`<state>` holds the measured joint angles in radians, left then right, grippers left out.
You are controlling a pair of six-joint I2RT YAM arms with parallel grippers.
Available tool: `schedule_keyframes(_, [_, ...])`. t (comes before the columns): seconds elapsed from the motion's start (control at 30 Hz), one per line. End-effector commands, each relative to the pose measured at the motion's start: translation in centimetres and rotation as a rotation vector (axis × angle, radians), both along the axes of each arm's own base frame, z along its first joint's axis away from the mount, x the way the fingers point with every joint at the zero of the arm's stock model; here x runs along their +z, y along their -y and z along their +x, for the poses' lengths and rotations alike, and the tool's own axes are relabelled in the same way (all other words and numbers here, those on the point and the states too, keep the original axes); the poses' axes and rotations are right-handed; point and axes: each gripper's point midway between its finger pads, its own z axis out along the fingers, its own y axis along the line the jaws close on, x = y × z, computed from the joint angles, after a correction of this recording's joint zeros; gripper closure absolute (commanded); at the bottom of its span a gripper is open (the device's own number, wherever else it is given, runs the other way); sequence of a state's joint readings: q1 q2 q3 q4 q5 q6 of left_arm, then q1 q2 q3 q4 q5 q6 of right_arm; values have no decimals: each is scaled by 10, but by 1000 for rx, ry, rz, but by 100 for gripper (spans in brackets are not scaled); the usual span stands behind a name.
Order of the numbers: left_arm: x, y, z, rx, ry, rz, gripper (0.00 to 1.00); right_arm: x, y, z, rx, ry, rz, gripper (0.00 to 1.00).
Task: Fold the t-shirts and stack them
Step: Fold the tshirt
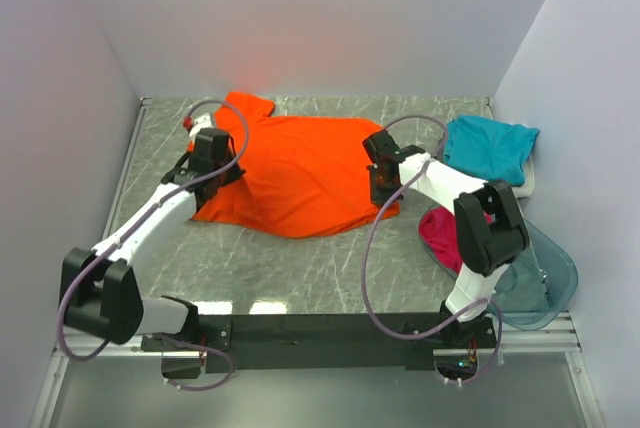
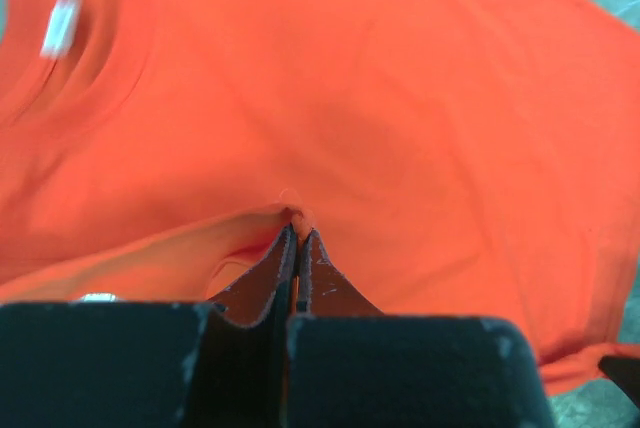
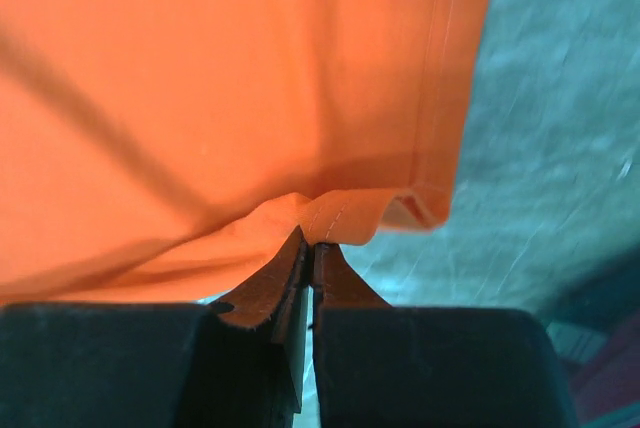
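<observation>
A bright orange t-shirt [image 1: 295, 173] lies spread across the middle of the table. My left gripper [image 1: 213, 180] is shut on the shirt's left edge; in the left wrist view its tips [image 2: 297, 231] pinch a fold of orange cloth [image 2: 380, 98]. My right gripper [image 1: 384, 191] is shut on the shirt's right hem; in the right wrist view it [image 3: 310, 240] pinches the stitched hem [image 3: 350, 213]. A teal t-shirt [image 1: 489, 146] lies folded at the back right. A magenta-pink t-shirt [image 1: 440, 232] shows beside the right arm.
A clear bluish plastic tub [image 1: 545, 283] sits at the front right, partly behind the right arm. White walls close in the table on three sides. The grey marbled table [image 1: 300, 268] shows in front of the orange shirt.
</observation>
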<state>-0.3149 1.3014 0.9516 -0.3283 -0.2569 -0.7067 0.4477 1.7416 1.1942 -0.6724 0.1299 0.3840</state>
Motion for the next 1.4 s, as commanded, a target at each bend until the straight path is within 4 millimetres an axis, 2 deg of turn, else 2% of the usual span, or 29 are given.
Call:
schedule_keyframes(0.0, [48,12,41,-93,151,18,99,9,3,21,28,12,3,100])
schedule_keyframes(0.03, [41,12,48,-95,132,30,100,8,4,28,26,7,9,100])
schedule_keyframes(0.07, [50,13,55,-100,149,30,100,8,5,32,29,7,11,100])
schedule_keyframes(0.13, [46,11,67,-104,146,45,99,7,7,42,22,4,16,100])
schedule_keyframes(0.17, [52,12,72,-108,160,43,100,8,9,45,24,3,16,100])
schedule_keyframes(0.23, [42,9,81,-121,137,46,99,12,9,55,23,14,22,100])
schedule_keyframes(0.27, [46,10,88,-124,141,47,99,9,12,57,21,4,22,100])
schedule_keyframes(0.33, [36,10,96,-133,120,56,99,11,11,66,21,6,24,100])
schedule_keyframes(0.37, [38,10,101,-138,127,60,100,11,12,69,23,6,27,100])
schedule_keyframes(0.43, [29,8,106,-131,106,63,99,12,11,76,24,4,31,100])
schedule_keyframes(0.67, [29,-3,125,-89,105,78,99,8,15,91,29,-15,23,100])
schedule_keyframes(1.03, [27,-26,135,-27,107,43,99,10,18,99,23,-11,27,100])
schedule_keyframes(1.37, [25,-50,127,37,102,22,100,26,18,104,20,16,21,100])
